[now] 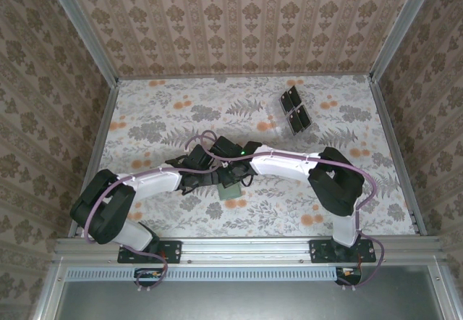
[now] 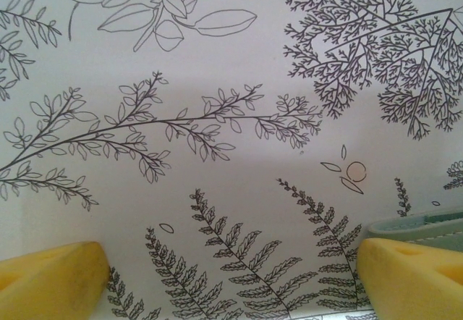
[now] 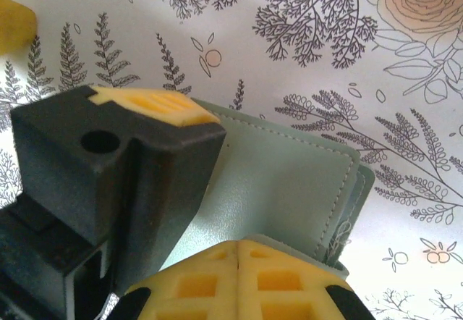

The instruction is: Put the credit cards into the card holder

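In the right wrist view the right gripper point(image 3: 239, 280) is keeping its yellow tips pressed together with no gap between them. They are clamping the near edge of the holder point(image 3: 282, 182), which is held up above the leaf-printed table point(image 3: 405, 66). I judge that it is holding the case so that a card can be fed in later. A black finger point(image 3: 108, 182) with a yellow pad, belonging to the other arm, is crowding the holder's left side and blocking any approach from there. The stacked pocket edges on the holder's right side are too blurred to tell whether a card is lying between them. In the left wrist view the left gripper point(image 2: 231, 284) is hanging low over the table with its fingers spread wide and nothing between them. The finger at the picture's right is lying just beside a pale green corner of the holder point(image 2: 427, 226), placed, I judge, for bracing that edge. In the top view both arms are reaching to mid-table and their grippers are meeting over the holder point(image 1: 230, 188), a small green patch partly covered by them, so each is getting in the other's way. The rack point(image 1: 295, 110) of dark squares is standing well apart toward the far right, obstructing nothing.
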Tool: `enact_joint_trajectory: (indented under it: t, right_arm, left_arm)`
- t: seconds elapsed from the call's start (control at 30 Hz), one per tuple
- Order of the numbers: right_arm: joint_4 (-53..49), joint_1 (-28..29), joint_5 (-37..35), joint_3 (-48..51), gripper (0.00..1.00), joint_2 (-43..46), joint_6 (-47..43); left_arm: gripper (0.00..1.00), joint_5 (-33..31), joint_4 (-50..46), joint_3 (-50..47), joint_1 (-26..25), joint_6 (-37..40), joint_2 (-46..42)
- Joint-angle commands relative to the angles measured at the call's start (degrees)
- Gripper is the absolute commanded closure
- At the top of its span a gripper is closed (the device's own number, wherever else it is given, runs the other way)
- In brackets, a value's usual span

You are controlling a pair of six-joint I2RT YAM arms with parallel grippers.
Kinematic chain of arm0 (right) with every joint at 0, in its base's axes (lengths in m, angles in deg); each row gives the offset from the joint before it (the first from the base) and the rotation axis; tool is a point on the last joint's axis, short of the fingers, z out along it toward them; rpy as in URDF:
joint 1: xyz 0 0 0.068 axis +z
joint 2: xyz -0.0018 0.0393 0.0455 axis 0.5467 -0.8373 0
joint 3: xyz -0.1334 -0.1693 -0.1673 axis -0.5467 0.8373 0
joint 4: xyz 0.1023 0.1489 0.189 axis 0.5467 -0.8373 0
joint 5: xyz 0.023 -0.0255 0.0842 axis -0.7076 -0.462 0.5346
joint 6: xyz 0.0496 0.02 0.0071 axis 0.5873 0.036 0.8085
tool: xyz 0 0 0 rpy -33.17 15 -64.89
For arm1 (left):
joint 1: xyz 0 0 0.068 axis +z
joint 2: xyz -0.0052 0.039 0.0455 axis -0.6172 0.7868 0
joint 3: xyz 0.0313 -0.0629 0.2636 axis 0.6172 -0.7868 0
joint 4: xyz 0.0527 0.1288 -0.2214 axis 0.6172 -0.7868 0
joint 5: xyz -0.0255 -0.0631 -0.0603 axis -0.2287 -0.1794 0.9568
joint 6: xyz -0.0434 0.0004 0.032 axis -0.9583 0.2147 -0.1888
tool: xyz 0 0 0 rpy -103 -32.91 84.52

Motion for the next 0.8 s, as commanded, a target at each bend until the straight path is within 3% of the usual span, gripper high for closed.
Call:
enact_joint_trajectory:
  t: [0.0, 0.77]
  right_arm:
    - [0.0, 0.3, 0.8, -0.8, 1.00, -2.5, 0.3]
    - [2.7, -0.2, 1.7, 4.0, 1.00, 0.5, 1.5]
  left_arm:
    - [0.00, 9.6, -1.2, -3.6, -0.7, -1.6, 4.7]
    - [0.00, 9.6, -1.2, -3.5, -0.6, -1.6, 5.4]
